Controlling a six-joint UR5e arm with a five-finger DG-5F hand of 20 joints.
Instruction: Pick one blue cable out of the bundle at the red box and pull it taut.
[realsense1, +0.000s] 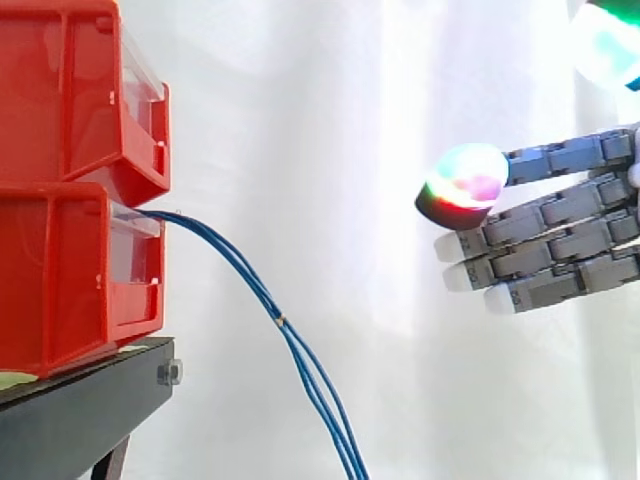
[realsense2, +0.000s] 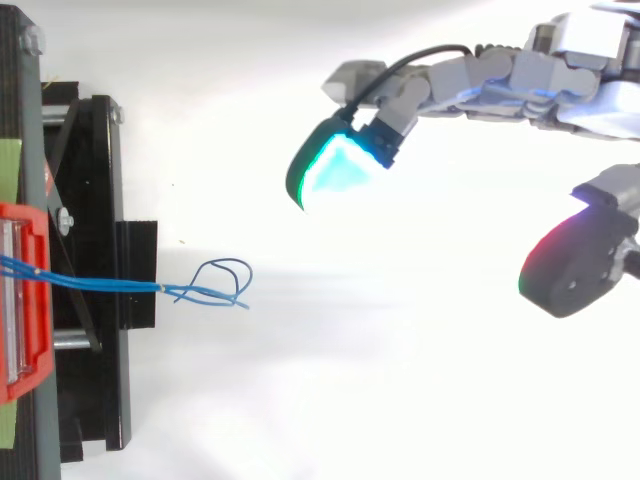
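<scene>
– Where is the bundle of thin blue cables (realsense1: 262, 295)?

– It comes out of the front of the lower red plastic bin (realsense1: 60, 280), which sits under a second red plastic bin (realsense1: 60, 90) on the black metal stand (realsense1: 80, 405). In the side view the cables sag away from the bin, are pinched together at one spot partway down, and run out of the bottom edge. From above (realsense2: 110, 284) they cross the stand and end in loose loops.

– And the grey robot hand (realsense1: 560, 235)?

– It is well to the right of the cables, in front of the white curtain (realsense1: 350, 150), touching nothing.

– How are its fingers?

– They are stretched out straight towards the bins, lying close to one another. One pad (realsense1: 465, 185) glows green and magenta. In the top view the thumb (realsense2: 575, 265) stands apart from them, with an open gap between. They hold nothing.
</scene>
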